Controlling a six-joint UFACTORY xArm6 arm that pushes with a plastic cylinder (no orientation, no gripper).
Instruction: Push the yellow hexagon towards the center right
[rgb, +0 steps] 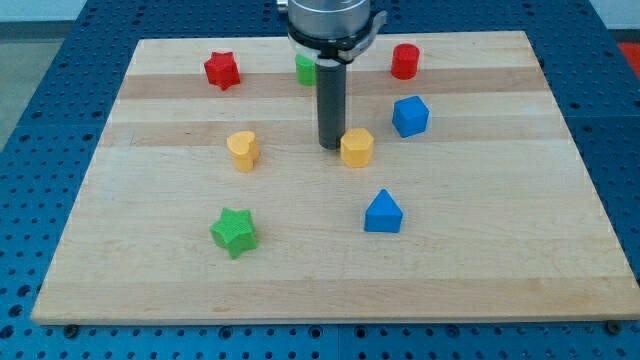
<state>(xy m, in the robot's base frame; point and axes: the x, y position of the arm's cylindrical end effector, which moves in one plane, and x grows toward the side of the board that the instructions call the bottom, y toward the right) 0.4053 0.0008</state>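
You see pale wood tabletop (150, 280), grain running in lengthwise planks, smooth with soft satin sheen. Under it, blue perforated base (30, 90), matt. Blocks look like moulded plastic, faintly glossy: yellow hexagon (357, 147), yellow heart (242, 150), red star (222, 70), red cylinder (404, 61), blue pentagon-like block (410, 116), blue triangle-topped block (383, 212), green star (234, 232), green block (305, 69). Rod (331, 110) dark, matt; your tip (331, 147) same finish. Mount above (326, 18) looks like brushed metal.

My tip (331, 146) touches the yellow hexagon (357, 147) on its left side; blue block (410, 116) just upper right; yellow heart (242, 150) well left; blue triangle (383, 213) below.
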